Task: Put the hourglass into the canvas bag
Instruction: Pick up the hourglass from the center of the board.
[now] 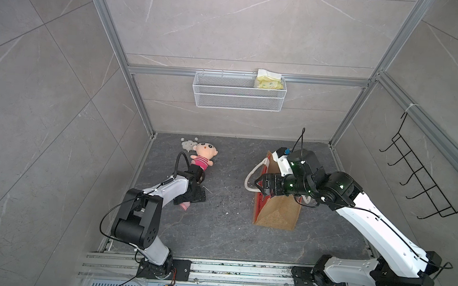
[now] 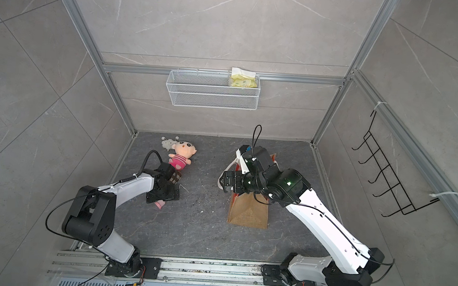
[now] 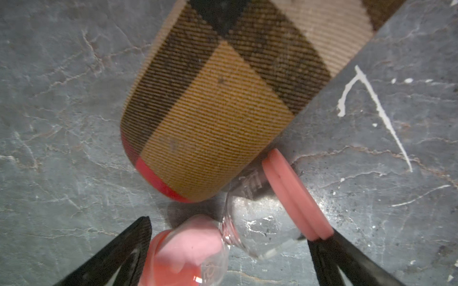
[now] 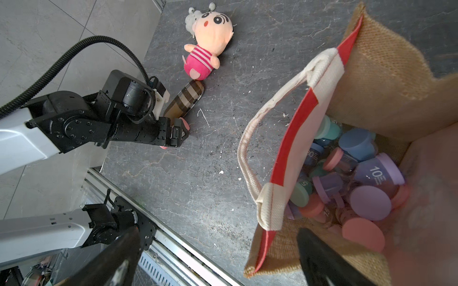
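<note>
I have the left gripper [image 3: 229, 231] low over the dark grey stone-look table [image 1: 217, 230], near its left edge, with its black fingers [image 3: 116, 252] spread wide. Between them lies the hourglass [image 3: 250, 218], clear glass with pink end caps and pink sand, on its side on the table. Neither finger is closed on it, though one pink cap sits right at a fingertip. The sand fills the bulb nearer my wrist camera. A brown-and-tan plaid oblong case [image 3: 215, 106] lies just beyond, its rounded end against the emptier bulb. Toward the far left corner lies a plush doll with a peach face and pink striped top [image 1: 204, 154], face up.

The canvas bag [image 1: 278, 214], with tan burlap sides, red panels and white handles, stands upright toward the right edge, well apart from the hourglass. My right gripper [image 1: 257, 186] hangs at the bag's mouth, jaws apart and clamped on nothing. In the right wrist view one finger is over the opening and the other outside, with the red-trimmed panel and a handle [image 4: 243, 158] between them. Whether it touches the cloth I cannot tell. Inside the bag I see a heap of other hourglasses [image 4: 359, 188] with purple, blue, green and pink caps.
</note>
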